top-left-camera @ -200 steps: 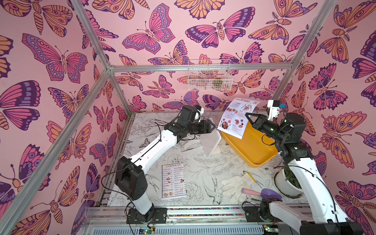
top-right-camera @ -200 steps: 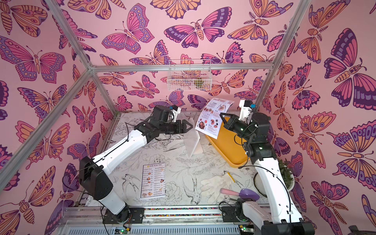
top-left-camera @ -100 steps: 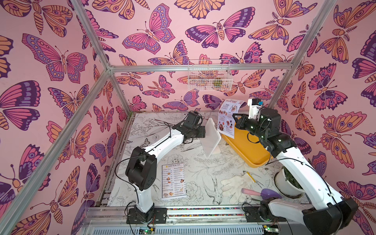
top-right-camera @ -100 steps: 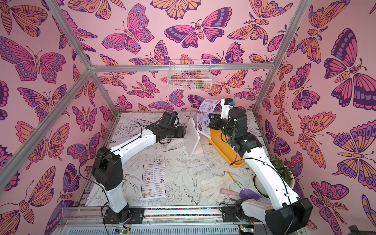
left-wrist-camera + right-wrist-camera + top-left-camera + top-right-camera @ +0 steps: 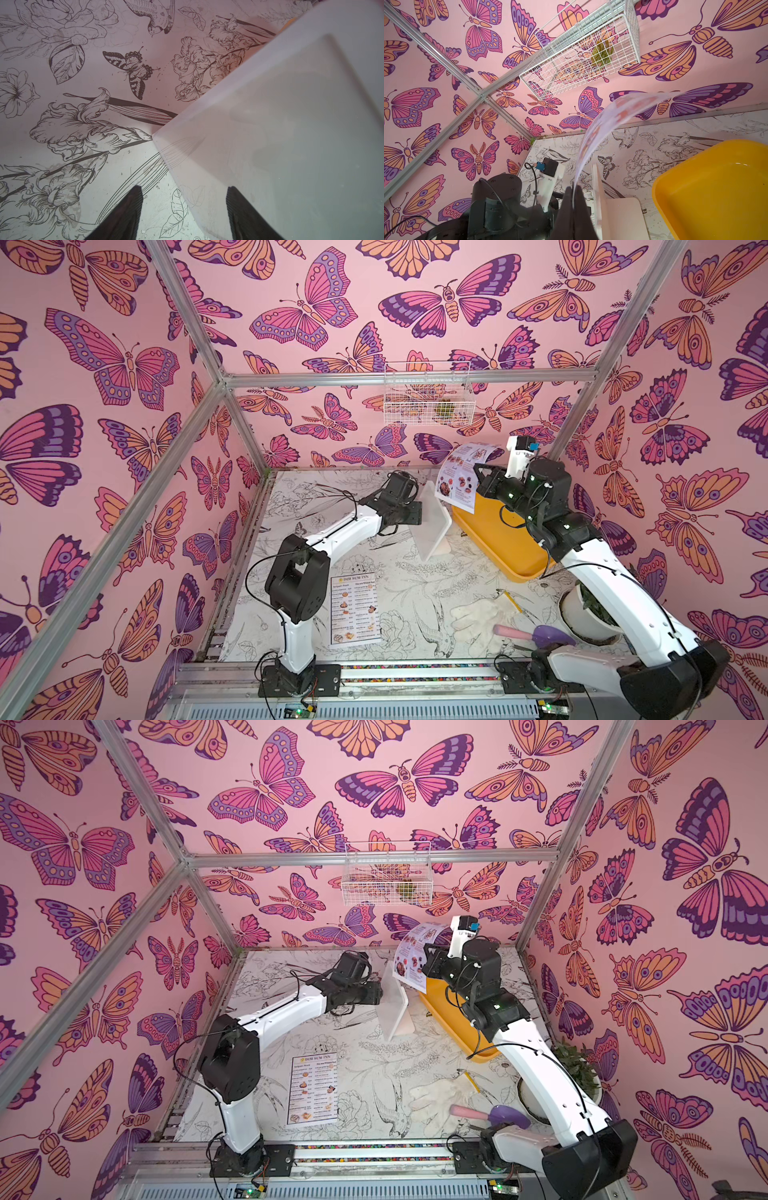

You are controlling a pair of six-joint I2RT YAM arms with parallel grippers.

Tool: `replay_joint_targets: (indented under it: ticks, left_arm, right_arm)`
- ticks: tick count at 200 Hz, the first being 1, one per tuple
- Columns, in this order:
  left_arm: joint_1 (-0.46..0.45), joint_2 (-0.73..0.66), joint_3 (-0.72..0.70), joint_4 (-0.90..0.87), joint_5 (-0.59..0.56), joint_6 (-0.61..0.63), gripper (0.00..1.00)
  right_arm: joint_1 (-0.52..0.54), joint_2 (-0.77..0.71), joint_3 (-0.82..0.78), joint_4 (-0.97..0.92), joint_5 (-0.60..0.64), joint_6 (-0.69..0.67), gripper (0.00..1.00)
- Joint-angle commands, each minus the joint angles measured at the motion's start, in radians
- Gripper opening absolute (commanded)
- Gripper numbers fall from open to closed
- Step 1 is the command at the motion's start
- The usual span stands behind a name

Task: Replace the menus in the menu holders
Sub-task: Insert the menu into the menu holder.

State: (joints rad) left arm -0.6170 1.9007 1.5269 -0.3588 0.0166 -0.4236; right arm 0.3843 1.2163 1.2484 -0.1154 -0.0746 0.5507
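Evidently the insertion step was in hand. The right gripper (image 5: 573, 193) pinched one edge of the photo menu (image 5: 459, 477), a pale paper sheet with food pictures and an orange-red heading. It held the sheet in the air over the far end of the yellow plastic tray (image 5: 498, 547), just beside the top of the menu holder (image 5: 432, 526), an upright white plastic panel with rounded corners that looked empty. The sheet arched and drooped away from the pinch. The left gripper (image 5: 182, 188) was spread, its dark fingers standing either side of the panel's near edge without clamping it, so far as its wrist view told. The Dim Sum Inn menu (image 5: 355, 610), a white paper sheet with two text columns, lay flat on the flower-print table (image 5: 415, 585), well apart from the holder. The next move called for squaring the photo menu's lower edge to the holder's opening and sliding it in; where that opening sat could not be told. Such limp paper would probably buckle unless fed straight, and the light stand might shift unless the left gripper steadied it first.
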Motion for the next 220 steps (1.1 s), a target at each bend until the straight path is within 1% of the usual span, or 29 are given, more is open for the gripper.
replay_joint_targets:
  ticks: [1, 39, 220]
  left_arm:
    - [-0.008, 0.015, 0.007, 0.014, -0.021, 0.015, 0.67]
    - [-0.009, 0.006, 0.000, 0.013, -0.037, 0.017, 0.67]
    - [-0.009, -0.006, -0.007, 0.013, -0.044, 0.023, 0.67]
  right_arm:
    - [0.007, 0.012, 0.033, 0.027, 0.038, 0.008, 0.00]
    - [0.007, 0.028, 0.019, 0.057, 0.071, 0.015, 0.00]
    - [0.006, 0.073, 0.015, 0.064, 0.067, 0.017, 0.00]
